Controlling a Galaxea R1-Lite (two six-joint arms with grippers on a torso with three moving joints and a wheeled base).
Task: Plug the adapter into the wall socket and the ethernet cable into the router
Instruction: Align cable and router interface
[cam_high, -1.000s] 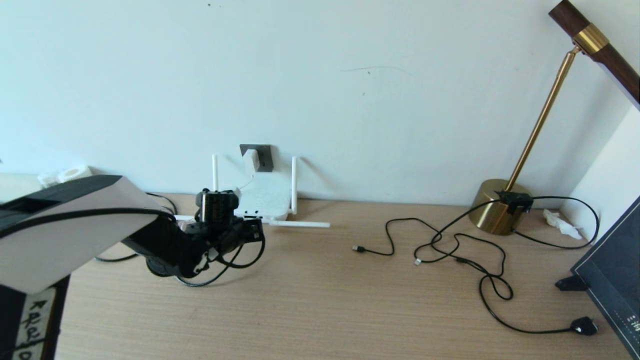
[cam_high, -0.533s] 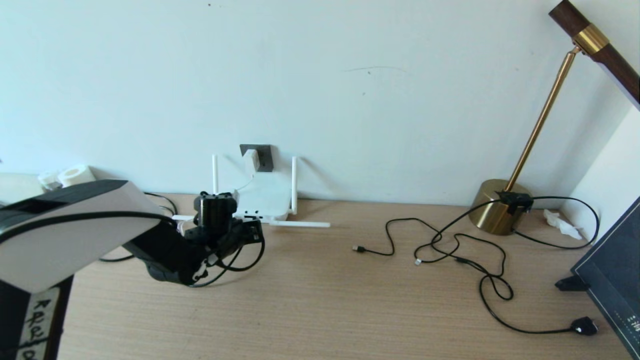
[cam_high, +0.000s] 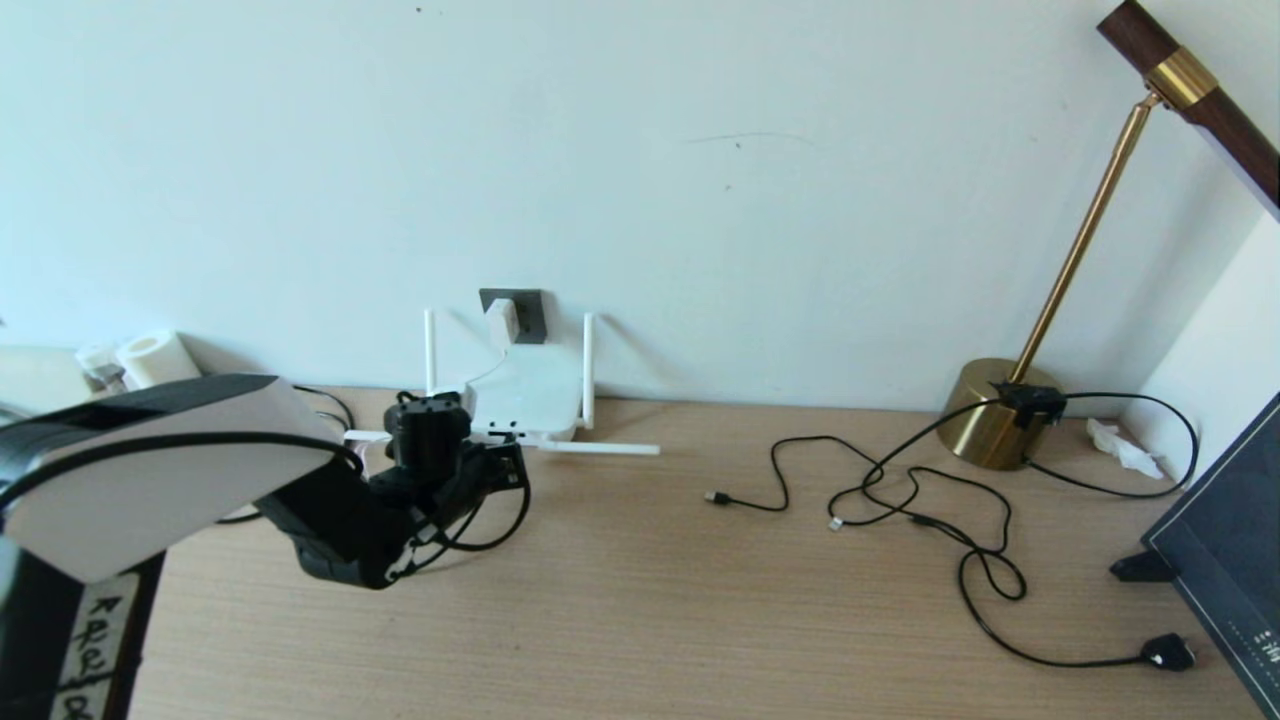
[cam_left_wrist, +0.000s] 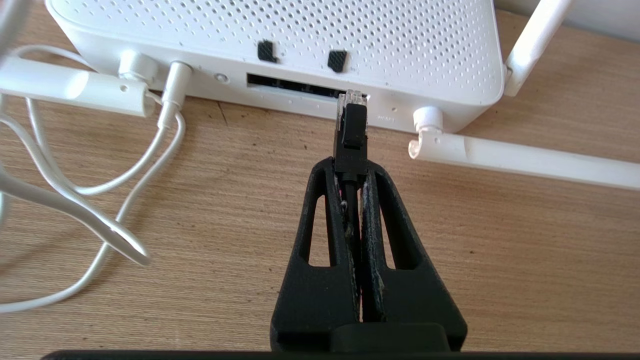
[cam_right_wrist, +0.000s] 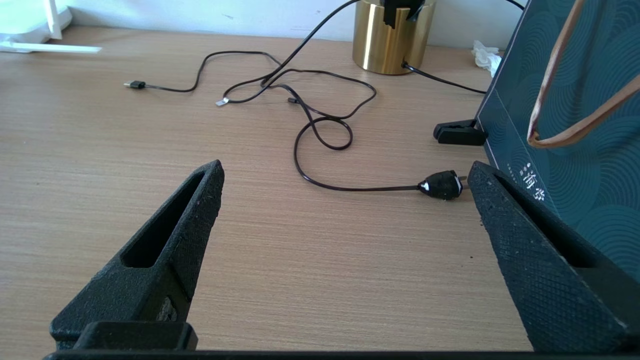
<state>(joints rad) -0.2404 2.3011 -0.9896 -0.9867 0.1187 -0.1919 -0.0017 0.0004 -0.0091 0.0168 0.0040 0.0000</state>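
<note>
The white router (cam_high: 525, 395) lies against the wall below the dark grey wall socket (cam_high: 528, 312), and the white adapter (cam_high: 503, 320) sits in that socket. My left gripper (cam_left_wrist: 350, 170) is shut on the ethernet cable (cam_left_wrist: 351, 125) just behind its black plug. The plug's clear tip is at the right end of the router's (cam_left_wrist: 300, 45) dark port row (cam_left_wrist: 295, 87); I cannot tell if it has entered. In the head view the left wrist (cam_high: 430, 435) covers the router's near left corner. My right gripper (cam_right_wrist: 346, 169) hovers open over bare table, away from the router.
The adapter's thin white cord (cam_left_wrist: 100, 200) loops on the table beside the router, and two antennas (cam_left_wrist: 525, 157) lie flat. Thin black cords (cam_high: 900, 490), a small black plug (cam_high: 1168, 652), a brass lamp base (cam_high: 990, 415) and a dark bag (cam_high: 1230, 560) fill the right side.
My left arm has shifted slightly, with the wrist a little lower in front of the router. It still grips the ethernet cable. Nothing else has moved.
</note>
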